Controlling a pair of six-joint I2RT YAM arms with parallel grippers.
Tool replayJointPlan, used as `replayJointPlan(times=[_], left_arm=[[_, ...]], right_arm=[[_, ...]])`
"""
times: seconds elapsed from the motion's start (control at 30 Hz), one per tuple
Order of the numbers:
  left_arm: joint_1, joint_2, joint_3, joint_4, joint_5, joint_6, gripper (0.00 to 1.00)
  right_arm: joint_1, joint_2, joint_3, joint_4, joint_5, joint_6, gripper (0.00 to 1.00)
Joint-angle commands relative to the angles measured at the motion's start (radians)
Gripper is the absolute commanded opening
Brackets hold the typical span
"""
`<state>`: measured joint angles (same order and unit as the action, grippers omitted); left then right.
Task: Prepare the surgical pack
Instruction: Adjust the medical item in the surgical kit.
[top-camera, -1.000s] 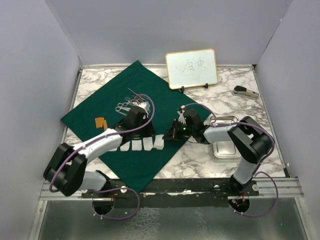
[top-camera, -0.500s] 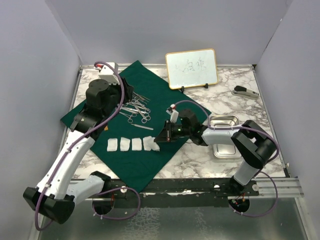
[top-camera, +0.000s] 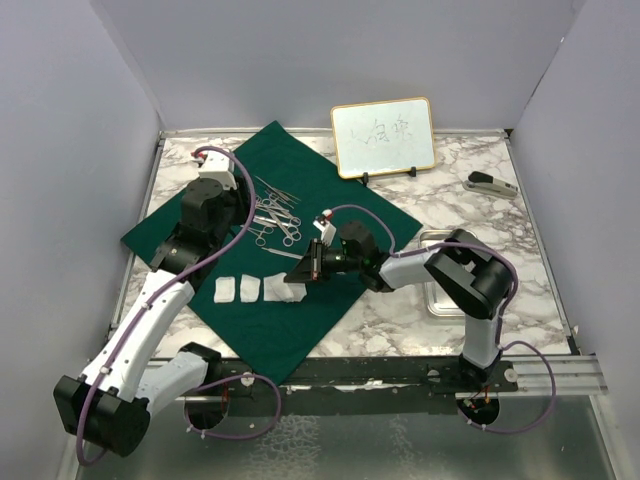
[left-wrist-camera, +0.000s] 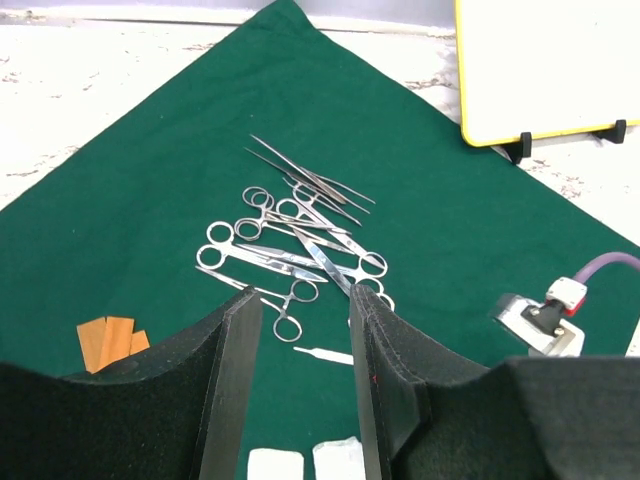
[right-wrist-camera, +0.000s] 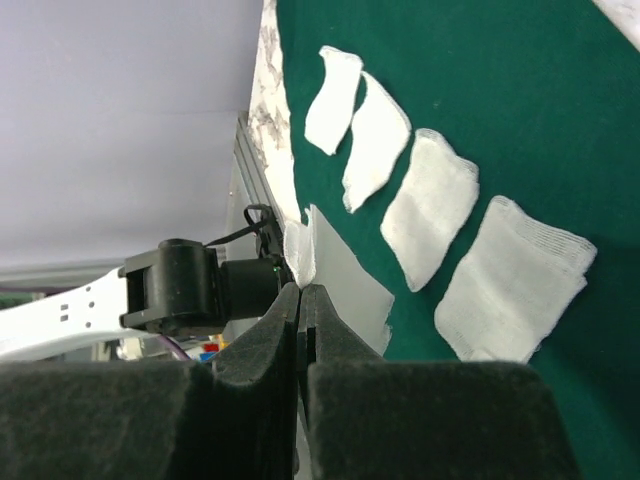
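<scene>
The dark green cloth (top-camera: 300, 170) lies as a diamond on the marble table. Silver scissor-like instruments (top-camera: 275, 215) (left-wrist-camera: 295, 235) are heaped on it. My left gripper (top-camera: 240, 207) (left-wrist-camera: 303, 300) hovers open just short of them, nothing between its fingers. White gauze squares (top-camera: 240, 289) (right-wrist-camera: 430, 195) lie in a row on the cloth's near part. My right gripper (top-camera: 300, 275) (right-wrist-camera: 301, 288) reaches low over the right end of that row, shut on the edge of a gauze piece (right-wrist-camera: 300, 250). The steel tray (top-camera: 437, 303) sits on bare marble to the right, partly behind the right arm.
A gold-framed whiteboard (top-camera: 383, 137) stands at the back. A grey stapler-like tool (top-camera: 490, 183) lies at the far right. Small orange strips (left-wrist-camera: 110, 340) rest on the cloth to the left of the instruments. A thin white-handled piece (left-wrist-camera: 322, 354) lies between the instruments and the gauze.
My left arm lifted off the gauze row and swung back over the instruments, its jaws opening. My right gripper slid left along the row, staying shut with gauze in it.
</scene>
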<state>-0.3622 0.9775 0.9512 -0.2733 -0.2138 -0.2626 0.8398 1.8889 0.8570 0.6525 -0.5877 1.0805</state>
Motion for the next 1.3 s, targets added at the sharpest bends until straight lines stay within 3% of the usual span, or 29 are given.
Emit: replayJointPlan(times=[0.0, 0.63, 1.27], left_arm=[[0.010, -0.017, -0.012, 0.051, -0.015, 0.019, 0.44], [0.019, -0.017, -0.034, 0.061, 0.014, 0.012, 0.44], [0.017, -0.008, -0.035, 0.063, 0.024, 0.009, 0.44]], right_arm=[[0.007, 0.050, -0.001, 0.141, 0.011, 0.109, 0.01], [-0.004, 0.090, -0.041, 0.135, 0.091, 0.102, 0.01], [-0.056, 0.093, -0.023, 0.001, 0.097, 0.020, 0.01]])
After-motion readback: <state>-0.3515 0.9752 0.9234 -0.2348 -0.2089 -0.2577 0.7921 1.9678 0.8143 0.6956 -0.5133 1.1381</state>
